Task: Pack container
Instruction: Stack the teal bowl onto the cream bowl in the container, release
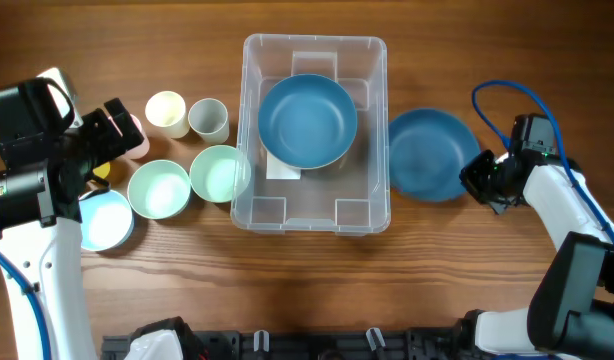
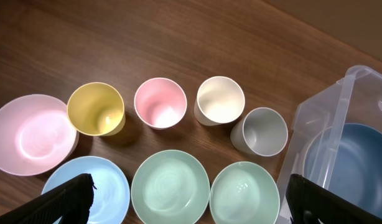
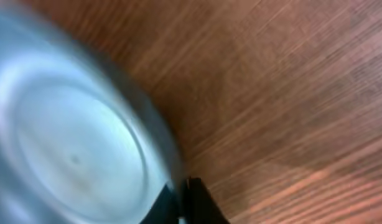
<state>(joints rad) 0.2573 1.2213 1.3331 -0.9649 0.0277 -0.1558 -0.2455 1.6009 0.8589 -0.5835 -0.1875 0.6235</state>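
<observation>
Roughly centred on the wooden table (image 1: 187, 290), the clear container (image 1: 315, 40) sat upright, mouth facing up. Its long axis ran from the table's near edge to its far edge. One blue bowl (image 1: 307, 120) lay inside, toward the far end. My right gripper (image 1: 484, 180) appeared to pinch the rim of a second blue bowl (image 1: 427, 152), just beside the container's right wall. My left gripper (image 2: 190, 182) hung wide open over the cups and small bowls. I judged the rim-only hold risky: the bowl could tilt, slip, or clip that wall and shove the container.
</observation>
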